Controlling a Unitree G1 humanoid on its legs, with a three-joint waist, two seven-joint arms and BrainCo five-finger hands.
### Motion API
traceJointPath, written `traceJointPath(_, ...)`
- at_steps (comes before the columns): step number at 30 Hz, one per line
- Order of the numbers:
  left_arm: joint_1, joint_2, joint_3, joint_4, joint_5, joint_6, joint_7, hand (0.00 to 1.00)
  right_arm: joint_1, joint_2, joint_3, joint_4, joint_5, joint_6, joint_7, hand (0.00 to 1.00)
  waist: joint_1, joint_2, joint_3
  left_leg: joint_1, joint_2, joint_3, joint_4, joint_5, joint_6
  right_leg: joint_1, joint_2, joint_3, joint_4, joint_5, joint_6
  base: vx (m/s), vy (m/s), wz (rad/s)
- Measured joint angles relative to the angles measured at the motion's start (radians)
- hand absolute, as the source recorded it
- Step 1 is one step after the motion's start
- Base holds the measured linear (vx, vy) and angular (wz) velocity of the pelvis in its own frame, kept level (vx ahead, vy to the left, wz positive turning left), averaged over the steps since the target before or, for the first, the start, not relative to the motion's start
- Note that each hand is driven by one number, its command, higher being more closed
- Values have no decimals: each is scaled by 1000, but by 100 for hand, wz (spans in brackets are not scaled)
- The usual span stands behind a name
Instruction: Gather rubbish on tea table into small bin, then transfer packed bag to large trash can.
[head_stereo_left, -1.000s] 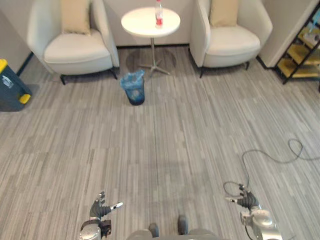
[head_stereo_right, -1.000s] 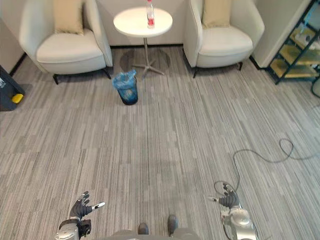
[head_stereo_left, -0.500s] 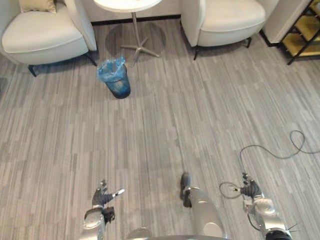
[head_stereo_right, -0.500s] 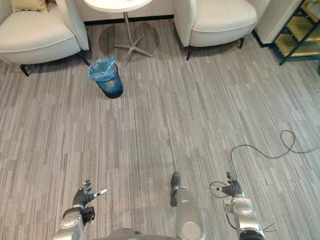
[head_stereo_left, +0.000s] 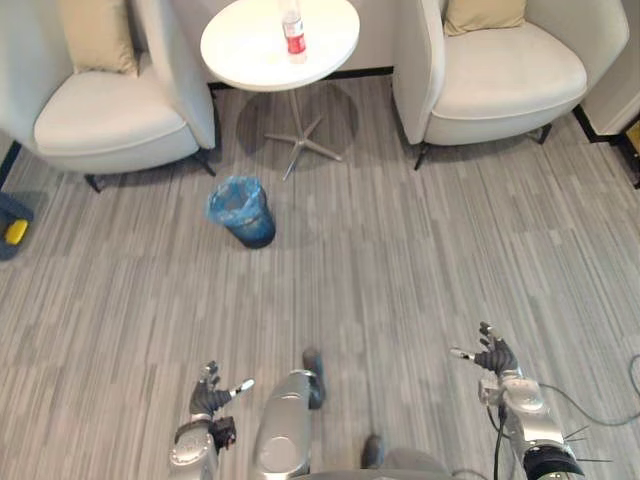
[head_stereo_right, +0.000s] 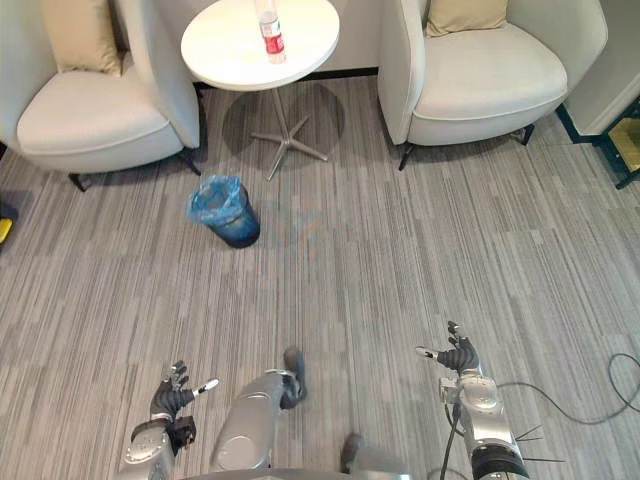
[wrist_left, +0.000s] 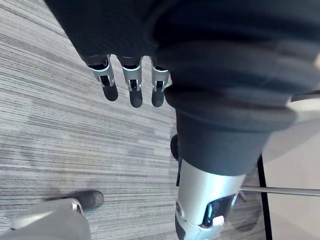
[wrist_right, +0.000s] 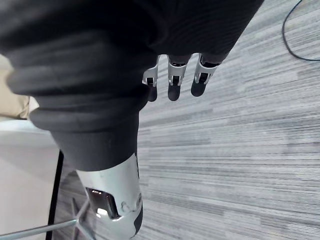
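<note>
A clear bottle with a red label (head_stereo_left: 292, 32) stands upright on the round white tea table (head_stereo_left: 250, 50) at the far side of the room. On the carpet in front of the table sits the small bin (head_stereo_left: 241, 211), lined with a blue bag. My left hand (head_stereo_left: 207, 397) hangs low at the near left, open and holding nothing, its fingers (wrist_left: 131, 86) straight over bare carpet. At the near right my right hand (head_stereo_left: 493, 357) is open too, with its fingers (wrist_right: 172, 78) holding nothing. Both hands are far from the table and the bin.
Two cream armchairs flank the table, one at the left (head_stereo_left: 110, 125) and one at the right (head_stereo_left: 500, 75), each with a tan cushion. A dark bin with a yellow part (head_stereo_left: 10, 228) shows at the left edge. Grey striped carpet stretches between me and the small bin.
The camera has swung: the table top and bottle are in sight again and the bin sits lower in the picture. Both hands stay low and open.
</note>
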Motion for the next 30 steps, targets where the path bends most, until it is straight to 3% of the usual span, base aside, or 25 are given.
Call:
traceJointPath(1, 0, 4, 0, 2, 0, 2, 0, 0, 5, 6, 0, 2, 0, 0, 0, 0, -2, -10, 0, 15, -13, -9, 14, -26, 3, -49, -18, 7, 129, 20, 34, 585, 180, 45)
traceJointPath(2, -3, 20, -6, 2, 0, 9, 2, 0, 17, 18, 1, 2, -3, 0, 0, 0, -14, -29, 0, 60, -43, -30, 34, -73, 4, -142, -53, 44, 404, 85, 119, 712, 197, 68)
traceJointPath(3, -10, 38, -21, 2, 0, 14, 3, 0, 16, 24, 6, 8, -7, 3, 0, 0, -28, -34, 1, 119, -70, -55, 39, -108, 16, -220, -74, 63, 619, 77, 104, 478, 116, 76)
traceJointPath(4, -12, 43, -27, 0, 0, 13, 3, 0, 17, 25, 12, 8, -11, 3, 0, 0, -32, -31, 2, 156, -79, -68, 30, -122, 21, -252, -78, 66, 680, 68, 86, 584, 117, 67)
traceJointPath(5, -14, 45, -29, -1, -1, 12, 4, 0, 21, 25, 30, 8, -15, 1, 1, 0, -44, -21, 2, 236, -85, -86, -2, -145, 28, -313, -75, 58, 704, 45, 40, 451, 75, 43)
traceJointPath(7, -20, 53, -39, -7, -2, 10, 5, 0, 19, 33, 49, -3, -32, -4, 3, 0, -59, -4, 1, 357, -91, -142, -96, -152, 28, -424, -75, 4, 573, 11, -21, 648, 58, 69)
traceJointPath(9, -35, 52, -42, -8, -4, 7, 3, 0, 19, 33, 48, -3, -35, -5, 7, 0, -77, 4, 5, 411, -90, -187, -134, -151, 27, -473, -64, -19, 405, 12, -28, 588, -59, 87)
traceJointPath(10, -46, 50, -51, -6, -10, 7, 3, 0, 29, 31, 44, -2, -37, -5, 8, 0, -87, 8, 8, 466, -87, -237, -175, -165, 8, -506, -42, 1, 105, 76, -16, 444, -82, 82)
traceJointPath(11, -51, 51, -54, -6, -11, 7, 3, 0, 35, 31, 42, -3, -38, -5, 8, 0, -86, 6, 8, 481, -86, -252, -181, -176, -3, -514, -37, 17, 2, 120, -12, 662, -174, 105)
traceJointPath(12, -58, 51, -58, -5, -11, 7, 3, 0, 46, 33, 40, -3, -38, -1, 8, 0, -86, 2, 10, 511, -81, -280, -181, -204, -27, -523, -27, 44, -132, 236, -12, 560, -203, 83)
traceJointPath(13, -55, 51, -62, -4, -10, 7, 3, 0, 58, 36, 40, -4, -39, 0, 8, 0, -85, 1, 8, 541, -68, -300, -177, -236, -51, -509, -15, 68, -161, 333, -20, 683, -259, 80)
traceJointPath(14, -52, 50, -62, -2, -10, 7, 3, 0, 62, 37, 39, -5, -40, 2, 8, 0, -85, 5, 4, 553, -53, -310, -169, -255, -65, -500, -4, 76, -149, 373, -48, 606, -255, 60)
traceJointPath(15, -46, 47, -62, 5, -10, 8, 3, 0, 63, 41, 39, -10, -40, 3, 8, 0, -82, 24, -3, 546, -16, -321, -122, -284, -97, -501, 24, 58, -105, 359, -85, 584, -261, 46)
traceJointPath(17, -44, 47, -62, 13, -5, 9, 3, 0, 65, 53, 39, -48, -42, 3, 9, 0, -84, 29, -3, 461, 17, -302, 101, -269, -125, -474, 41, 16, -65, 287, -102, 539, -271, 44)
traceJointPath(18, -40, 36, -61, 12, 1, 10, 2, 0, 82, 59, 41, -85, -40, 3, 7, 0, -82, 40, -1, 384, 59, -264, 330, -207, -190, -413, 67, -1, -74, 256, -121, 518, -251, 24)
traceJointPath(19, -25, 28, -62, 10, 2, 11, 1, 0, 93, 67, 51, -120, -39, 1, 5, 0, -74, 48, 1, 304, 121, -218, 540, -174, -192, -333, 101, -6, -106, 234, -139, 532, -220, 12)
traceJointPath(21, -25, 29, -69, 11, 2, 14, 1, 0, 93, 84, 47, -144, -31, -8, -3, 0, -64, 33, 7, 224, 167, -165, 658, -201, -150, -222, 113, -1, -169, 222, -150, 459, -140, -6)
traceJointPath(23, -36, 28, -77, 3, 1, 13, 0, 0, 91, 80, 39, -150, -30, -10, -5, 0, -49, 11, 7, 153, 163, -123, 581, -225, -134, -155, 94, 18, -228, 221, -147, 419, -95, -18)
traceJointPath(25, -37, 27, -78, 2, 1, 13, 0, 0, 90, 82, 14, -151, -25, -10, -15, 0, -51, 13, 9, 123, 142, -112, 358, -232, -151, -120, 70, 20, -245, 212, -132, 381, 30, -16)
traceJointPath(26, -37, 25, -79, 1, 1, 13, 0, 0, 95, 81, -7, -152, -18, -10, -22, 0, -53, 23, 9, 128, 118, -110, 168, -200, -177, -99, 58, 24, -248, 193, -106, 375, 153, -15)
traceJointPath(27, -33, 15, -81, 0, 1, 12, 1, 0, 111, 67, -25, -162, -17, -10, -25, 0, -53, 56, 0, 140, 113, -135, -11, -62, -187, -82, 73, 31, -247, 165, -83, 321, 163, -18)
traceJointPath(28, -30, 9, -81, -2, 1, 11, 2, 0, 119, 59, -32, -162, -17, -10, -26, 0, -51, 82, 1, 140, 111, -158, -34, 30, -135, -75, 87, 42, -242, 142, -69, 341, 198, -15)
traceJointPath(30, -28, 11, -81, -1, 1, 9, 2, 0, 124, 72, -38, -165, -18, -3, -33, 0, -52, 42, 0, 154, 66, -142, -3, -38, -120, -89, 24, 70, -167, 69, -40, 250, 141, -13)
